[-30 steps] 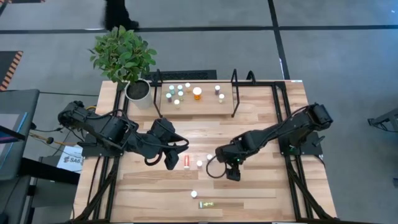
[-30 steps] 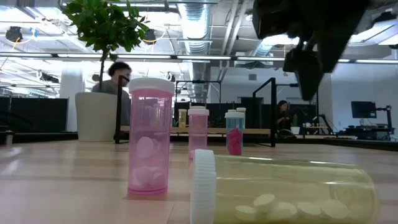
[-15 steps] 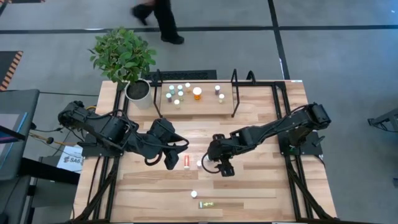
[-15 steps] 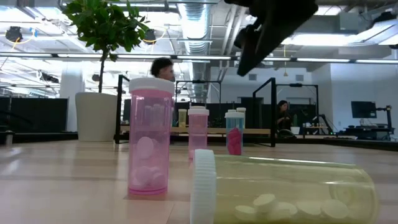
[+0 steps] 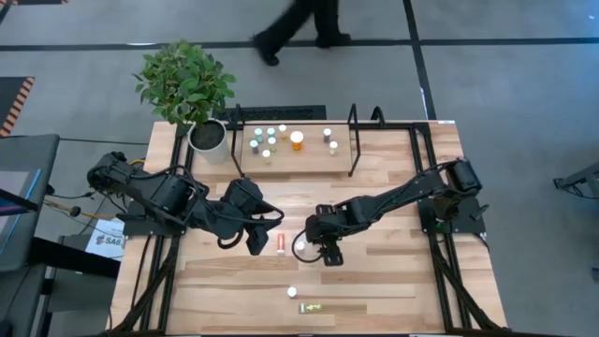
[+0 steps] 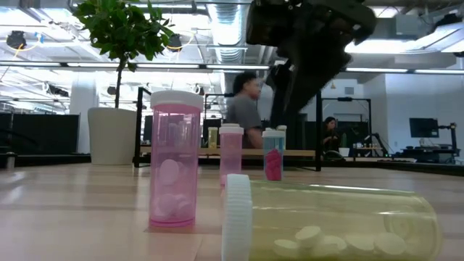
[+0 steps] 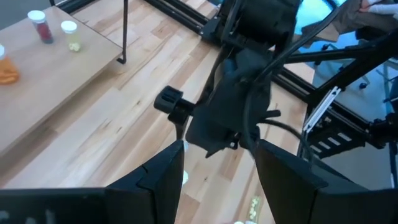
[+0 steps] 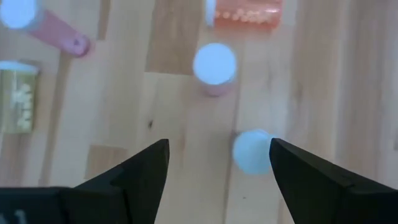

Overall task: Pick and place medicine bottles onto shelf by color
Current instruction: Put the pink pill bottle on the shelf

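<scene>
The loose medicine bottles are the story: a red bottle (image 5: 282, 244) lies on its side on the bench (image 5: 393, 281), roughly midway between the 2 arms, with a white-capped upright bottle (image 8: 214, 64) close beside it and another upright bottle (image 8: 253, 151) just next to that. Further from the shelf, a lone upright bottle (image 5: 292, 292) stands with a yellow-green bottle (image 5: 312, 307) lying on its side near the bench's front edge.

The shelf (image 5: 342, 161) sits at the far side of the bench, next to the potted plant (image 5: 187, 84), and already carries a cluster of small bottles plus the larger orange bottle (image 5: 297, 140).

The right pincer (image 5: 328, 251) hangs over the pair of upright bottles beside the red one, jaws spread wide and holding nothing; its own wrist view looks straight down with both white caps showing between the fingers (image 8: 134, 177). This reads as the reach-in stage of a pick, lining up over a target. Which of the 2 caps it is going for I cannot tell.

The left pincer (image 5: 257, 243) sits just on the other side of the red bottle, partly parted and gripping nothing visible.

Next call: centre the right jaws on 1 cap only, drop straight down, and close without nudging the close neighbour or rolling the red bottle.

A person walks past on the floor beyond the shelf.
</scene>
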Motion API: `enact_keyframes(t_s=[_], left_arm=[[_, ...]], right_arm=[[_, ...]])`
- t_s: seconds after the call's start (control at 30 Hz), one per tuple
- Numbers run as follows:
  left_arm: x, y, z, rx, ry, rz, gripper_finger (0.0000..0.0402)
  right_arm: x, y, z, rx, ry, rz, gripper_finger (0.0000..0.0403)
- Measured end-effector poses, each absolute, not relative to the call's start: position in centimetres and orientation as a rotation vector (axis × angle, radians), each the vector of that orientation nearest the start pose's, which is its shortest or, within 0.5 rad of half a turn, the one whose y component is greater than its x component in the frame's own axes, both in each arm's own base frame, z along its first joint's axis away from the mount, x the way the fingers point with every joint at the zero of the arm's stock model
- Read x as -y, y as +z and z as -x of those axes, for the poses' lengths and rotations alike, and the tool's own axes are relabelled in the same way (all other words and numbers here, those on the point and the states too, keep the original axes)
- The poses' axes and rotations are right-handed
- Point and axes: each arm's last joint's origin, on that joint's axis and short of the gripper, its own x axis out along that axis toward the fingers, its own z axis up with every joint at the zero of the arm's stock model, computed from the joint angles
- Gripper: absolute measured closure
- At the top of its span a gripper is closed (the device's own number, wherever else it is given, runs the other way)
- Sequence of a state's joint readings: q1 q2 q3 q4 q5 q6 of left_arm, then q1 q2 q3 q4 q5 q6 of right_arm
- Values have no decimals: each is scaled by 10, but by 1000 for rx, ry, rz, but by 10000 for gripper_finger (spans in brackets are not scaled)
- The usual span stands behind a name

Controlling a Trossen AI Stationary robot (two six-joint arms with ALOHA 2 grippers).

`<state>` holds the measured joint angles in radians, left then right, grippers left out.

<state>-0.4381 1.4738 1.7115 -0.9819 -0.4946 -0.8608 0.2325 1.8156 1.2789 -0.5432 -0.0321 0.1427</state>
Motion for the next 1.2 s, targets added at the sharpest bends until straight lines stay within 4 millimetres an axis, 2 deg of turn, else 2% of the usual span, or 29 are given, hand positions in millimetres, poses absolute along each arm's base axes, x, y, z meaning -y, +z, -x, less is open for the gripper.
enact_keyframes(t_s=[0.2,0.47,0.63,0.8,1.07,1.2], left_arm=[[109,419,-266,-588,328,489,219],[109,419,-266,-587,328,488,219],[109,419,-265,-592,331,485,219],[109,418,-265,-597,333,481,219],[109,418,-265,-597,334,481,219],[109,418,-265,-600,335,479,219]], right_arm=[[-85,201,-361,-1081,105,5,105],[-87,166,-369,-1174,92,19,106],[-87,159,-371,-1192,86,17,107],[-87,162,-370,-1188,79,6,108],[-85,189,-365,-1108,63,-12,108],[-85,190,-364,-1103,56,-8,108]])
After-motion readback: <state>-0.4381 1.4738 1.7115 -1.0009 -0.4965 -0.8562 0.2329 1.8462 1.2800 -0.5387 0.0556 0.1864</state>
